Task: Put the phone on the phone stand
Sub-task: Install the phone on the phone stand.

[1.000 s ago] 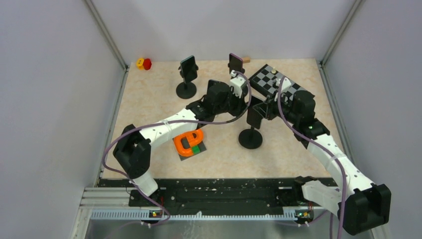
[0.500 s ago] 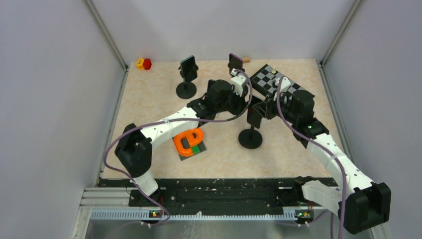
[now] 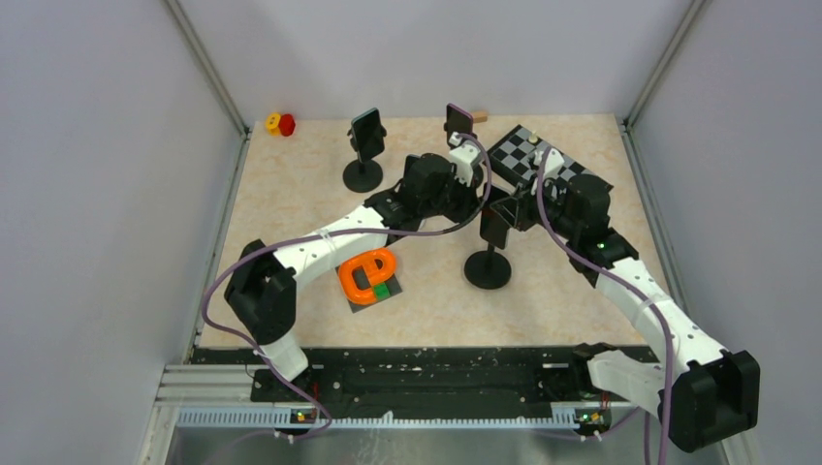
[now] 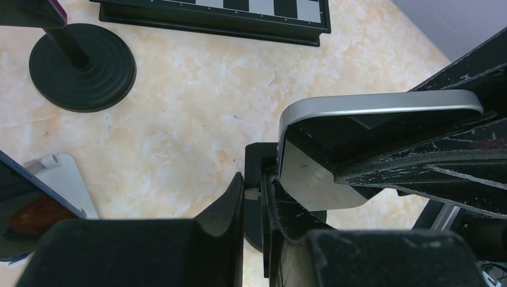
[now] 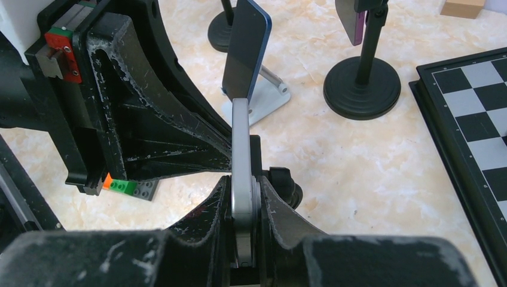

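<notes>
Your right pincer (image 5: pixel 244 191) is clenched on the phone (image 5: pixel 240 137), gripping it across its two flat faces with the silver edge turned toward the wrist camera. The phone hangs above the table (image 3: pixel 291 194), right at the head of the phone stand (image 3: pixel 488 268), which sits just to the 3 o'clock side of the table's middle. Your left pincer (image 4: pixel 252 179) is clenched almost shut at that same head. Whether it actually nips part of the stand, you cannot tell from these views.

Watch the crowding. Both sets of fingers meet at one spot, so a sideways nudge from either arm could knock the other or rock the stand on its round base. If the phone goes in tilted, a corner may catch the holder's lip and twist in your grip. If you let go before it seats, it likely drops to the table. The chessboard (image 3: pixel 533 160) at 1 o'clock lies close behind your right arm.
</notes>
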`<state>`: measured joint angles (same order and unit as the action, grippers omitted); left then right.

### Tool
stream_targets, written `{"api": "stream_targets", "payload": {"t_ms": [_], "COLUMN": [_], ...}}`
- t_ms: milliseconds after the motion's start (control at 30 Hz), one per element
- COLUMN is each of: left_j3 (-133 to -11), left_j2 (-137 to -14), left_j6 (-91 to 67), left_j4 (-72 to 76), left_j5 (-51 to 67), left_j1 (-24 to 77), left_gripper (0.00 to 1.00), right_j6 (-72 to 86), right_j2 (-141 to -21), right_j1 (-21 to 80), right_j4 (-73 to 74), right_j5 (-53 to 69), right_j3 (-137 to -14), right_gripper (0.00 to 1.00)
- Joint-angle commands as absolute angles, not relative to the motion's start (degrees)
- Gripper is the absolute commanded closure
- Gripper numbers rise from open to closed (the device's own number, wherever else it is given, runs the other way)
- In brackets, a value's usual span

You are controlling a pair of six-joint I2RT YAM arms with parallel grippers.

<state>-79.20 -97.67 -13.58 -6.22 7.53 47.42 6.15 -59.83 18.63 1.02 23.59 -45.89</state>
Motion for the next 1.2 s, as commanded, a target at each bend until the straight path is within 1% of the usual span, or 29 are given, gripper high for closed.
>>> {"api": "stream_targets", "payload": {"t_ms": [0,33,233,367,433,533,567,633,800,933,1100,1167], "left_j3": [-80.00,-80.20,-81.87,-82.63,-82.48,-82.03,-81.74,-81.35,-79.91,-78.48,-76.24,-75.28], "left_j2": [-99.41,-99.49,-99.71,-99.93,-99.85,-99.67,-99.59,-99.46,-99.01,-98.64,-97.64,-97.36], "left_j6": [-16.67,-16.70,-16.48,-16.35,-16.26,-16.33,-16.34,-16.22,-16.13,-16.15,-16.24,-16.26], "left_j4": [-13.68,-13.89,-15.08,-15.73,-15.58,-15.31,-15.18,-14.88,-13.26,-11.65,-9.32,-8.41], "left_j5": [21.49,21.53,21.96,22.27,22.28,22.46,22.50,22.37,23.09,24.17,25.69,26.07], "left_j1": [52.78,52.82,53.08,53.41,53.56,53.99,54.17,54.52,55.31,55.78,56.15,56.22], "left_gripper": [1.00,1.00,1.00,1.00,1.00,1.00,0.99,0.97,0.86,0.80,0.71,0.69], "right_j6": [5.02,4.82,3.48,2.79,2.24,1.60,1.35,0.83,1.01,1.42,3.22,4.20], "right_j2": [-62.05,-62.04,-61.61,-61.40,-61.15,-60.77,-60.50,-59.99,-58.49,-57.39,-56.14,-56.02], "right_j1": [19.08,19.14,19.15,19.15,19.15,19.11,19.14,19.10,17.75,16.27,13.90,13.04], "right_j4": [-1.57,-1.66,-2.60,-2.94,-2.95,-2.92,-2.95,-3.20,-5.36,-7.56,-13.77,-15.96], "right_j5": [19.16,19.36,20.44,21.42,21.36,21.13,20.91,20.97,23.99,27.62,33.22,34.53], "right_j3": [-46.82,-46.66,-45.00,-44.48,-44.32,-43.81,-43.53,-42.95,-40.61,-38.76,-34.15,-32.84], "right_gripper": [1.00,1.00,0.89,0.86,0.90,1.00,1.00,1.00,1.00,1.00,1.00,1.00]}}
